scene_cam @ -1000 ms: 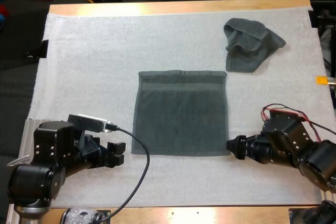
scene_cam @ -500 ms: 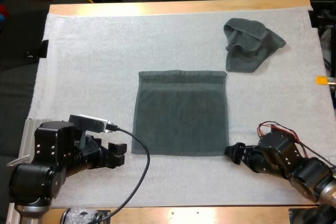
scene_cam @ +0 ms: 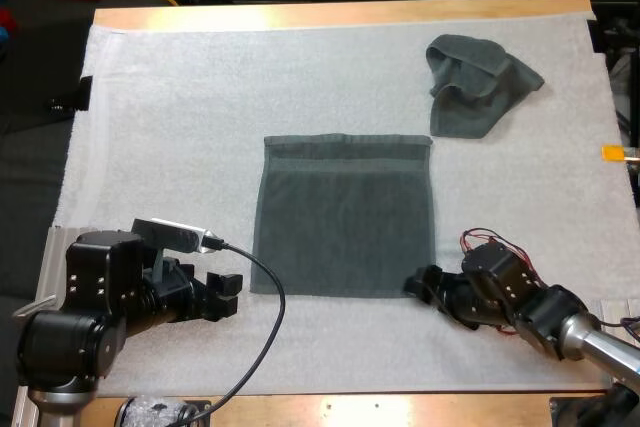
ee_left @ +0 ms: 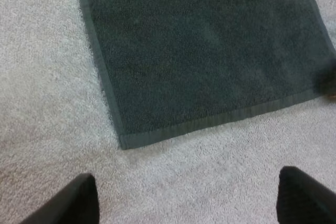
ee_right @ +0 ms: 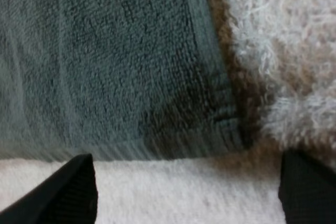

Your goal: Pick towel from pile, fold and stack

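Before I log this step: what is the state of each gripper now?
Left gripper: open, holding nothing.
Right gripper: open, at the flat towel's near corner.

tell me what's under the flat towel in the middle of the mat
The flat towel lies spread on the white mat, which shows past all its edges. Anything else beneath it is covered and cannot be seen.

Blocky matte-black housings dotted with pale screws form the left arm (scene_cam: 85, 297) at 8 o'clock and slimmer right arm (scene_cam: 500, 282) at 4 o'clock; fingers (ee_left: 68, 203) are black.
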